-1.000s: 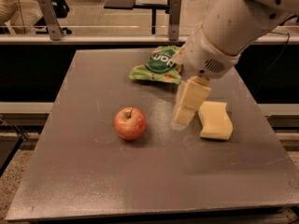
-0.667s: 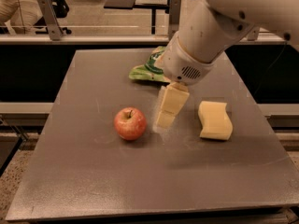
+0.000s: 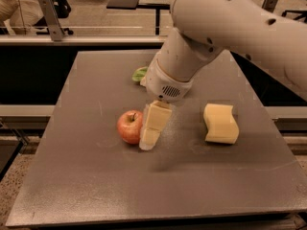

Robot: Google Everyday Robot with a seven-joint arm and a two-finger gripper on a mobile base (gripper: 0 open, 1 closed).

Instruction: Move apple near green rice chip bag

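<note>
The red apple (image 3: 130, 126) with a short stem sits on the grey table (image 3: 96, 176), left of centre. My gripper (image 3: 151, 137) hangs from the big white arm (image 3: 211, 28) and is right beside the apple's right side, its tip low near the tabletop. The green rice chip bag (image 3: 139, 74) lies at the back of the table; only its left green edge shows, the rest is hidden behind my arm.
A pale yellow wavy-edged sponge (image 3: 220, 123) lies to the right of the gripper. The table's front edge runs along the bottom. Behind the table are a rail, chairs and desks.
My arm has swung left and down. The gripper moved from beside the sponge to right next to the apple. The arm now covers most of the chip bag.
</note>
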